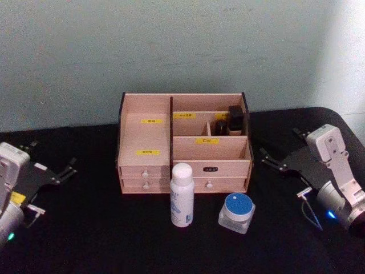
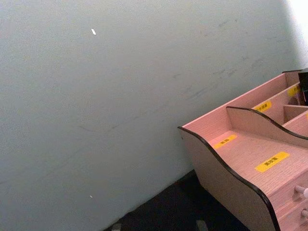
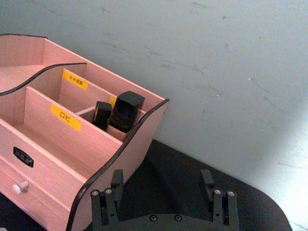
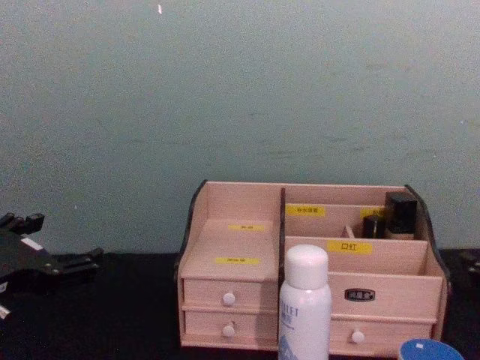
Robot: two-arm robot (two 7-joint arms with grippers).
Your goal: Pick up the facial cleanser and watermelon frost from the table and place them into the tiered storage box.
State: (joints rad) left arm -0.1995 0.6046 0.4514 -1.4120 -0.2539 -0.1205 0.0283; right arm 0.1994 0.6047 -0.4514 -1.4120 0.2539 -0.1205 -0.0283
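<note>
The facial cleanser, a tall white bottle with blue lettering, stands upright on the black table just in front of the tiered storage box. Right of it sits the watermelon frost, a squat clear jar with a blue lid. The chest view has the cleanser large in the foreground and the jar's lid at the bottom edge. My left gripper rests open far left of the box, holding nothing. My right gripper is open at the box's right side, fingers spread and pointing past its corner.
Small dark bottles stand in the box's rear right compartment. The box's stepped left side carries yellow labels. A pale wall runs close behind the box. Black table surface lies open to both sides of the box.
</note>
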